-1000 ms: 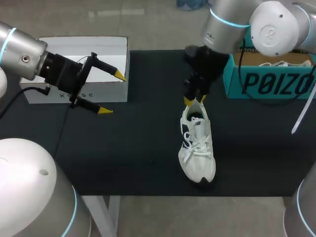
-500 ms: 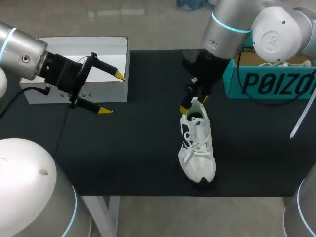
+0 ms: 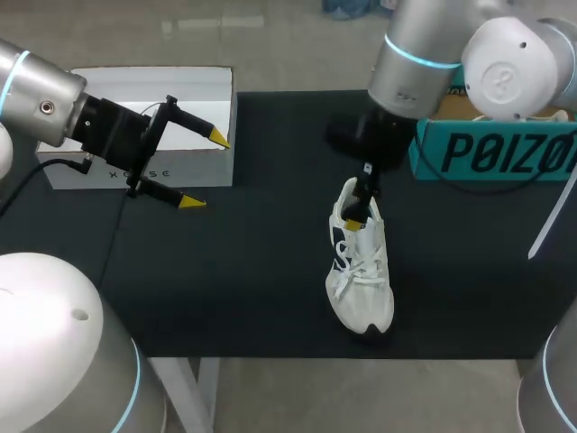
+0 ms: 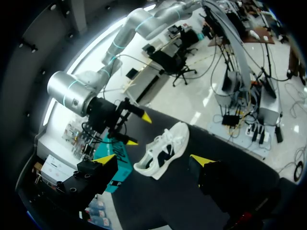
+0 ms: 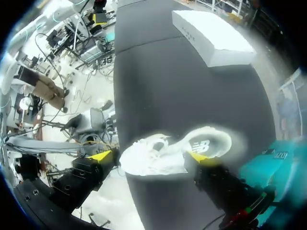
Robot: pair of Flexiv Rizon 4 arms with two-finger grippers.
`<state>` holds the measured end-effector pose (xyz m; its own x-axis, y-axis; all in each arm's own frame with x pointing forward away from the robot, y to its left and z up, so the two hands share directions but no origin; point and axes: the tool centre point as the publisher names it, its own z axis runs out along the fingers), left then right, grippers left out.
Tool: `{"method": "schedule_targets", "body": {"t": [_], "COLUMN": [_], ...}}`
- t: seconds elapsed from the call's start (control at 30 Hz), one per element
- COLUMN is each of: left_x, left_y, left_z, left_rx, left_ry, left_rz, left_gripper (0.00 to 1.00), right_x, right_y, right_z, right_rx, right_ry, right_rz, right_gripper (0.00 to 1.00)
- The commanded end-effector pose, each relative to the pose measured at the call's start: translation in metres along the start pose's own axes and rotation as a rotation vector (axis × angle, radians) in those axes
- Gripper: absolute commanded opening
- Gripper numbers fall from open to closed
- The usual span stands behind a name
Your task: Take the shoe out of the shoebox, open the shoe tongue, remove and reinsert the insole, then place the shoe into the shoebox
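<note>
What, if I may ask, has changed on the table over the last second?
The right tool moved along the shoe, from behind its heel to over its opening, toward the laces, with its fingers open; nothing was gripped or let go. The shoe, the left tool and the white box stayed where they were.

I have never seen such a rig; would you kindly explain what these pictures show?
These are two robot arms at a black table. One picture looks down from above; the two round ones come from a camera on each wrist. A white shoe lies on the table; a white box stands at the left, a teal shoebox at the right. The right arm hangs over the shoe's heel end, the left arm beside the white box. Both jaws stand open; nothing is held.
</note>
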<state>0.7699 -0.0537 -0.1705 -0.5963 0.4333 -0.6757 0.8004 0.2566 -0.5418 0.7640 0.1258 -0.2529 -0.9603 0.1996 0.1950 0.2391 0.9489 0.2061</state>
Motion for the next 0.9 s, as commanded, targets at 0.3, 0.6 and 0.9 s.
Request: {"method": "schedule_targets", "body": {"t": [0.3, 0.6, 0.9], "left_x": [0.000, 0.000, 0.000], "left_y": [0.000, 0.000, 0.000], "left_z": [-0.001, -0.001, -0.001], "left_rx": [-0.001, -0.001, -0.001], "left_ry": [0.003, 0.003, 0.003], "left_rz": [0.000, 0.000, 0.000], "left_gripper": [1.00, 1.00, 1.00], "right_x": [-0.020, -0.053, -0.085], "right_y": [0.006, 0.007, 0.015], "right_z": [-0.003, 0.000, 0.014], "right_rx": [0.123, 0.127, 0.136], "right_ry": [0.023, -0.088, -0.105], "right_rz": [-0.519, -0.473, -0.447], "right_gripper": [1.00, 1.00, 1.00]}}
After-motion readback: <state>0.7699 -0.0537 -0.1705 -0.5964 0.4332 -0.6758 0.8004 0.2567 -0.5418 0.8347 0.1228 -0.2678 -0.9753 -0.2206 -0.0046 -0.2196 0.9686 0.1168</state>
